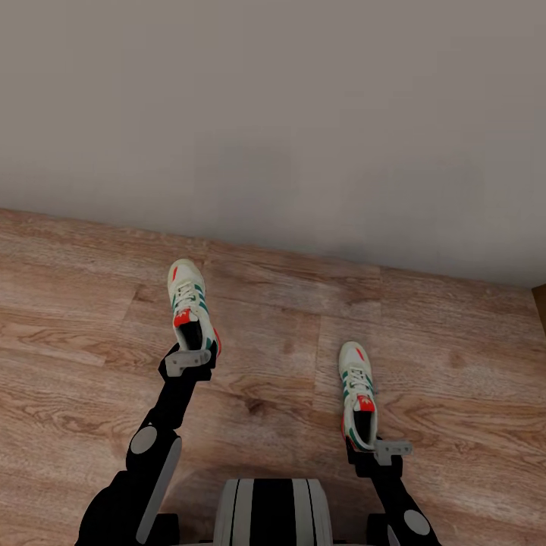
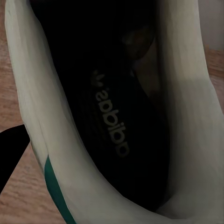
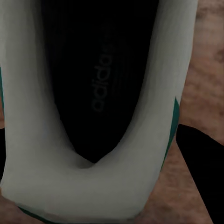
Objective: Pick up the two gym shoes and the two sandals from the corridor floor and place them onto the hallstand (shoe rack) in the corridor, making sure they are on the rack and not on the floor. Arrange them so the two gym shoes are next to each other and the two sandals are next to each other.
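**Inspector:** You have both gym shoes in hand, by my reading. The left gripper (image 1: 189, 362) sits at the heel of the left shoe (image 1: 189, 302), and the right gripper (image 1: 381, 450) at the heel of the right shoe (image 1: 357, 392). Both shoes point toe-first toward the wall (image 1: 303, 114).

**Operator:** Are the fingers closed on them?

**Inspector:** It looks so. In the left wrist view a dark finger (image 2: 11, 151) lies against the outside of the cream heel collar (image 2: 42, 140), and the camera looks straight into the shoe's mouth. In the right wrist view a finger (image 3: 203, 172) stands just beside that shoe's heel wall (image 3: 79, 186). Each gripper appears spread to about a shoe heel's width, one finger outside on either side. I cannot confirm whether the soles are off the floor (image 1: 288, 364).

**Operator:** Which step is this, then?

**Inspector:** Picking up the shoes. The sandals are not dealt with, and nothing is on the rack.

**Operator:** What does the next move call for?

**Inspector:** You need to lift both shoes well off the floor, then turn the base to find the rack. Keep the shoes level; a heel-collar hold could let the toe sag and swing.

**Operator:** Room to move?

**Inspector:** The floor's far edge meets the wall just beyond the left toe, so do not push forward. The shoes are well apart, with open planks between and to both sides. A dark brown edge (image 1: 540, 307) shows at the floor's far right edge; keep the right arm off it.
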Tool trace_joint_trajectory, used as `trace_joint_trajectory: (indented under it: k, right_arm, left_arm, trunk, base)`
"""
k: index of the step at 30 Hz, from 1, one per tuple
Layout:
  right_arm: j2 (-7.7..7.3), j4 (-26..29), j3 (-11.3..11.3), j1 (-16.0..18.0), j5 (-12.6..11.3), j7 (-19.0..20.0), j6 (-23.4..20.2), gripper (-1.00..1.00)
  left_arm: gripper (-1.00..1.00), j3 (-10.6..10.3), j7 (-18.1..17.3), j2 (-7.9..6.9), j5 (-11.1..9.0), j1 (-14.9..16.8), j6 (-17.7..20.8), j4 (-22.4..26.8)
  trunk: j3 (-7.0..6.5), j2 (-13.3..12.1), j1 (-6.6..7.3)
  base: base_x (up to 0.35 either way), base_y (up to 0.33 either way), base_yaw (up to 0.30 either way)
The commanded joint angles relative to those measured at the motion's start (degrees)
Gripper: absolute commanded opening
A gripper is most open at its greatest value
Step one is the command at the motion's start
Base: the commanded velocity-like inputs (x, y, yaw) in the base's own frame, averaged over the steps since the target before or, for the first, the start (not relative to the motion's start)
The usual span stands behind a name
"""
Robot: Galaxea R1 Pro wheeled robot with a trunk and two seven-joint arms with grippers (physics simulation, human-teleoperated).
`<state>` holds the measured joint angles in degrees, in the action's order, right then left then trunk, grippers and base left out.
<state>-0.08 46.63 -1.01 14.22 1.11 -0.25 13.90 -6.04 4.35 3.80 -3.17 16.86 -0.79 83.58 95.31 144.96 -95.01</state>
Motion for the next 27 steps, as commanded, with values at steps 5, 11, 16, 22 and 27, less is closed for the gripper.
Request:
trace_joint_trajectory:
  k: [5, 11, 16, 22, 27]
  right_arm:
    - [-0.01, 0.0, 0.0, 0.0, 0.0, 0.0, 0.2, -1.00]
    - [-0.01, -0.1, 0.0, 0.0, 0.0, 0.0, 0.2, -1.00]
    - [-0.01, -0.1, 0.0, 0.0, 0.0, 0.0, 0.2, -1.00]
    - [-0.01, -0.1, 0.0, 0.0, 0.0, 0.0, 0.2, -1.00]
    - [-0.01, -0.1, 0.0, 0.0, 0.0, 0.0, 0.2, -1.00]
  left_arm:
    - [-1.00, -0.1, 0.4, -0.02, -0.3, 0.0, -0.1, 0.0]
    - [-1.00, -0.1, 0.4, -0.02, -0.3, 0.0, -0.1, 0.0]
    - [-1.00, -0.1, 0.4, -0.02, -0.3, 0.0, -0.1, 0.0]
    - [-1.00, -0.1, 0.4, -0.02, -0.3, 0.0, -0.1, 0.0]
    - [-1.00, -0.1, 0.4, -0.02, -0.3, 0.0, 0.0, 0.0]
  trunk:
    - [0.02, 0.0, 0.01]
    - [0.02, 0.0, 0.01]
    - [0.02, 0.0, 0.01]
    - [0.02, 0.0, 0.01]
    - [0.02, 0.0, 0.01]
  base:
    - [0.000, 0.000, 0.000]
    - [0.000, 0.000, 0.000]
    - [0.000, 0.000, 0.000]
    - [0.000, 0.000, 0.000]
    - [0.000, 0.000, 0.000]
